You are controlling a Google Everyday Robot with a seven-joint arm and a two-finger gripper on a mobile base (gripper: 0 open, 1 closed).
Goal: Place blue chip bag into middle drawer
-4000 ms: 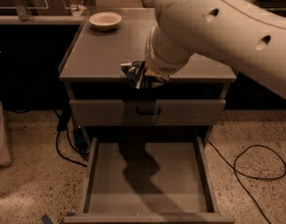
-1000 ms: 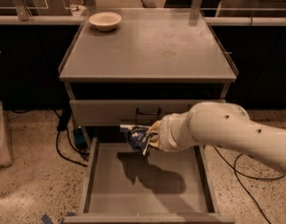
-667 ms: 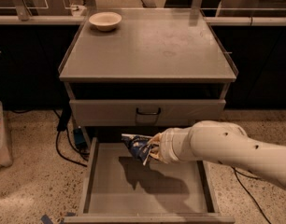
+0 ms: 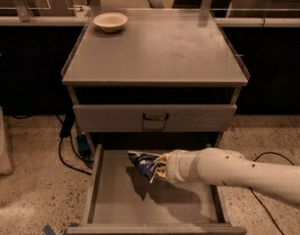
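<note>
Camera view: the pincer [image 4: 161, 167] reaches from the right over the open middle drawer [image 4: 115, 199], clenched on the blue chip bag [image 4: 144, 163], held above the drawer floor. Best to lower it nearer the floor's centre, then let go, clear of the walls.

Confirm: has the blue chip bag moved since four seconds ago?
Yes. The blue chip bag, gripped by the hand, has come down from above the black handle to below it, over the middle drawer.
</note>
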